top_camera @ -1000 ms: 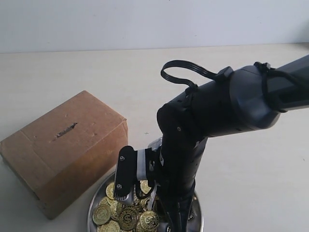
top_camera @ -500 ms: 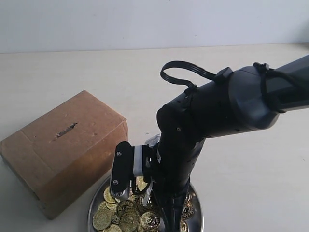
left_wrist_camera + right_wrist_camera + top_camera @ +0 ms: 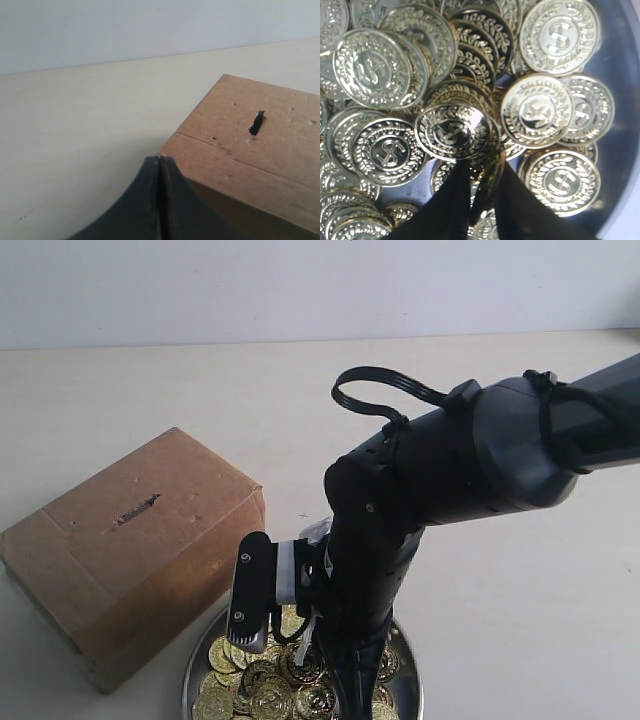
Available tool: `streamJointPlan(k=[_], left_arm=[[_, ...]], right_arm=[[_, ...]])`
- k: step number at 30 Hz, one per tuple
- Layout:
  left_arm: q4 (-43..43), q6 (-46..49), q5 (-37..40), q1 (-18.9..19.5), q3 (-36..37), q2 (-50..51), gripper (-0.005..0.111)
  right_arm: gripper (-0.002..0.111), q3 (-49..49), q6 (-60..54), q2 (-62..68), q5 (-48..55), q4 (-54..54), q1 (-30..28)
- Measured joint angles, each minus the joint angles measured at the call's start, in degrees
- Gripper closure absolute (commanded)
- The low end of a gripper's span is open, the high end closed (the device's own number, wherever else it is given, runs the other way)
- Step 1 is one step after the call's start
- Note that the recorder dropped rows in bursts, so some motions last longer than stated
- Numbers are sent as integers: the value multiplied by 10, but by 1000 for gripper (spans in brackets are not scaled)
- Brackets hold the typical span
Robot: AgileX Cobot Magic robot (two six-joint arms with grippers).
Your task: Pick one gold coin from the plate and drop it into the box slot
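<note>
Exterior view, right arm [image 3: 450, 470]: I lean down over the plate [image 3: 192, 672]; my own bulk hides what is between my fingertips.
Exterior view, plate: it sits at the near edge of the surface [image 3: 200, 390], heaped with gold coins [image 3: 265, 695], just beside the box [image 3: 130, 560]. I cannot tell whether the two touch.
Exterior view, slot [image 3: 137, 508]: it is cut in the box's top face, well apart from the plate and to its left.
Left wrist view, left pincer [image 3: 159, 162]: its fingers are pressed together on nothing. It is beside the box's near edge, with the slot beyond it on the top face.
Right wrist view, right pincer [image 3: 481, 190]: it is still closing and holds no coin yet, a thin gold strip showing between my dark fingers.
Right wrist view, position: my fingertips are just over the heap; a flat coin lies directly ahead of them.
Risk, grip: only a narrow rim may be caught, so the coin may pivot or slip out during the lift.
Risk, neighbours: crowded coins may cling and be dragged off the plate.
Risk, insertion: the slot is narrow, so a coin turned off its line would likely catch on the cardboard.
</note>
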Motion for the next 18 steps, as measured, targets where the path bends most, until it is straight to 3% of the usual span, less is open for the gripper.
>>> streamJointPlan(k=[18], left_arm=[[0, 0, 0, 0, 0, 0, 107]], right_arm=[[94, 0, 1, -16, 14, 0, 0]])
